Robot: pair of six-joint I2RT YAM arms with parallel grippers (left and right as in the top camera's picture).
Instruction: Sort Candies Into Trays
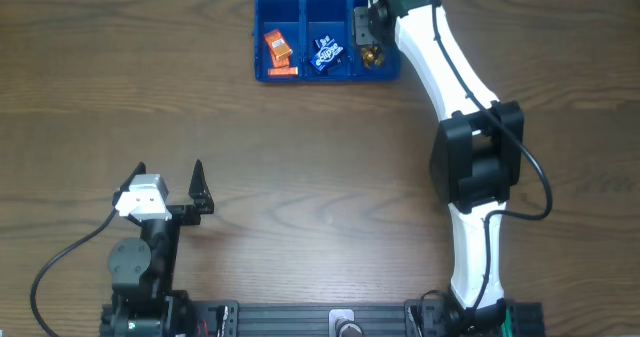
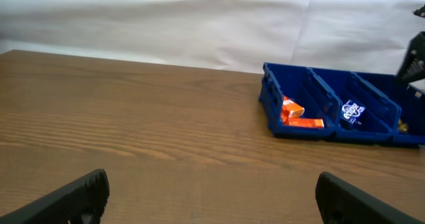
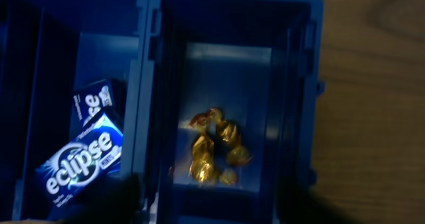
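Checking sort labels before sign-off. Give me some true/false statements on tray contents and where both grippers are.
1. The orange candies lie in the left compartment of the tray. True.
2. The gold-wrapped candies share a compartment with the blue packs. False: a wall divides them. The gold ones are in the right compartment and the blue packs in the middle one.
3. The right gripper is over the gold candies' compartment. True.
4. The left gripper holds an orange candy. False: it is open and empty over the table, far from the tray.
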